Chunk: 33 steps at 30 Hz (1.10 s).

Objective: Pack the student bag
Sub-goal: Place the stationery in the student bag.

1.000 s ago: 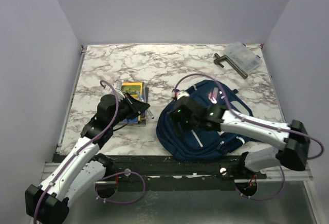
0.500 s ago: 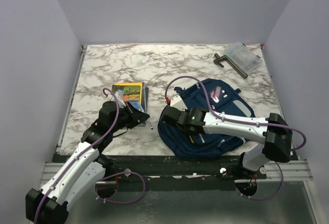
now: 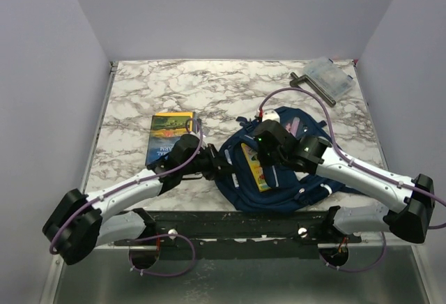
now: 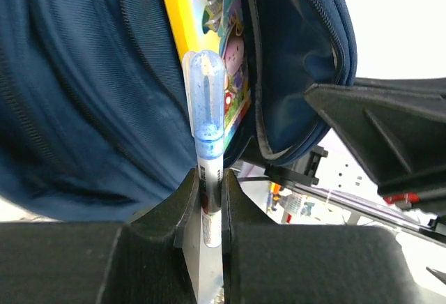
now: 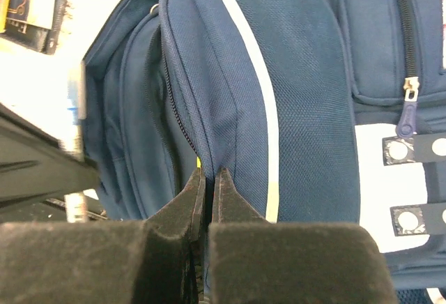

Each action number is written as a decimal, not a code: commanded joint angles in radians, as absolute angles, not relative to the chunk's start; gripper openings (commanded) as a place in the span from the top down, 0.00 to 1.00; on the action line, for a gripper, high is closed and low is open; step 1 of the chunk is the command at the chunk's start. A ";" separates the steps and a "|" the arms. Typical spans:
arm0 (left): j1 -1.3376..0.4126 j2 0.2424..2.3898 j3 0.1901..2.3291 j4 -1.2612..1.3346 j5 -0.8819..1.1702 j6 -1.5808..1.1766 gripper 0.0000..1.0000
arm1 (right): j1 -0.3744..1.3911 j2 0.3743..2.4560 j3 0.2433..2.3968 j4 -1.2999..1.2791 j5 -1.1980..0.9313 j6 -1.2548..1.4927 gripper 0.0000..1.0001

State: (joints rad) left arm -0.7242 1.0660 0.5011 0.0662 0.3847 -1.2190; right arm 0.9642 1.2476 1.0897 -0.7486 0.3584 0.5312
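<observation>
The student bag (image 3: 275, 194) lies near the front edge, its main opening held agape toward the left. My right gripper (image 3: 265, 157) is shut on a fold of the navy bag fabric (image 5: 279, 74) beside the zipper, the jaws pressed together (image 5: 209, 176). Inside the opening a yellow picture box (image 3: 252, 167) stands on edge (image 4: 223, 32). My left gripper (image 3: 224, 163) is at the mouth of the bag, shut on a pen (image 4: 208, 109) with a clear blue cap; the cap points into the opening beside the yellow box. The jaws clamp the pen's barrel (image 4: 211, 187).
A green and yellow book (image 3: 169, 137) lies on the marble table (image 3: 174, 88) left of the bag. At the back right are a clear plastic case (image 3: 330, 76) and a dark T-shaped tool (image 3: 311, 84). Grey walls enclose the table.
My left arm swung right from the book to the bag's opening with the pen. My right gripper closed on the bag's fabric and pulled it up, exposing the yellow box.
</observation>
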 commanded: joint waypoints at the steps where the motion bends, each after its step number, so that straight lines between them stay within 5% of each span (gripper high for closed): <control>1: -0.773 1.187 0.573 0.218 0.405 -1.333 0.99 | 0.964 1.226 1.085 -0.627 0.263 0.563 1.00; 27: -0.844 1.533 0.690 0.239 0.238 -1.290 0.90 | 0.960 1.173 1.041 -0.585 0.230 0.555 0.99; 33: -0.856 1.540 0.703 0.239 0.270 -1.270 0.55 | 0.960 1.179 1.048 -0.587 0.247 0.548 1.00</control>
State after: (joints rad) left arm -0.8474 1.5433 0.6849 0.2321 0.2684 -1.2991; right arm 0.9600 1.1984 1.0317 -0.6727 0.2657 0.5407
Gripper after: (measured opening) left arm 0.310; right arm 0.017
